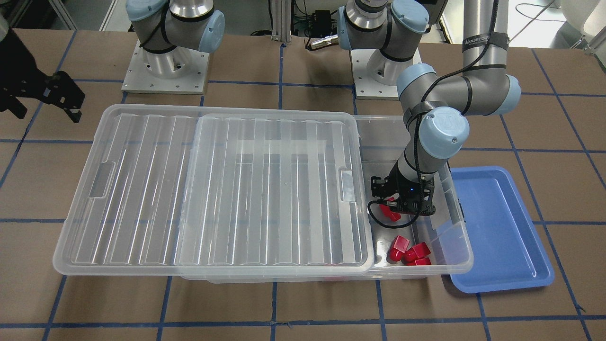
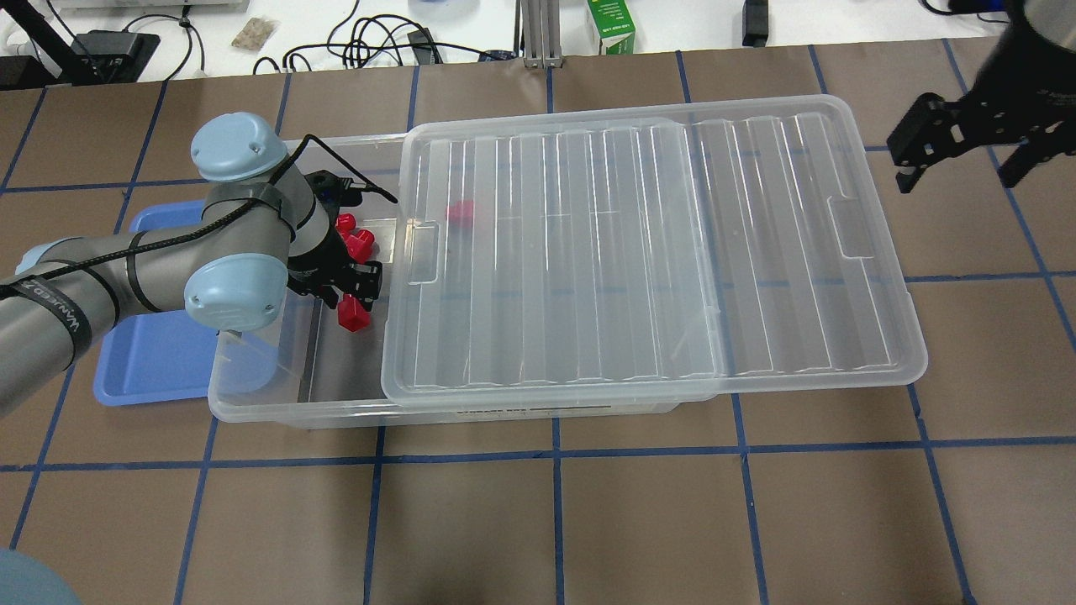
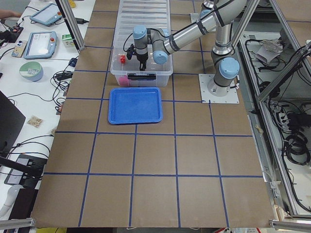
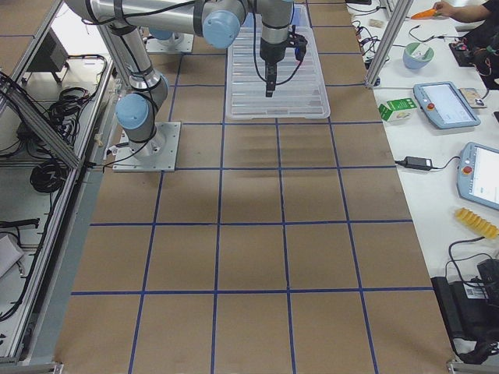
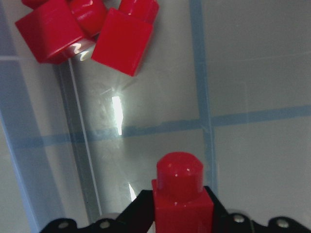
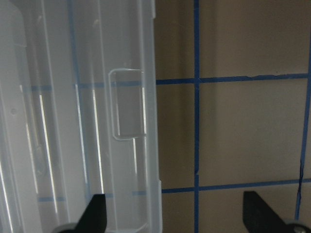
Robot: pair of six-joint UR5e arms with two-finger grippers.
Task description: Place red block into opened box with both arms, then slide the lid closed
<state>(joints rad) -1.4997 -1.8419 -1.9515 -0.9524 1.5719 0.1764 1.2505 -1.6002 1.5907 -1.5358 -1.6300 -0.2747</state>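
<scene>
My left gripper [image 1: 396, 211] is opening around a red block [image 5: 180, 190] inside the open end of the clear box [image 1: 466, 246], just above the floor. The same red block [image 2: 353, 313] shows below the left gripper [image 2: 350, 296] from overhead. Several other red blocks [image 1: 408, 251] lie in a cluster on the box floor [image 5: 124, 41]. The ribbed lid [image 2: 630, 252] lies slid toward my right and covers most of the box. My right gripper [image 2: 958, 160] hangs open beyond the lid's right end, its fingers [image 6: 97, 213] wide apart with nothing between them.
A shallow blue tray [image 1: 497, 227] sits on the table against the box's open end, under my left arm. One more red block [image 2: 460, 210] shows through the lid. The table is brown with blue tape lines [image 2: 555, 454].
</scene>
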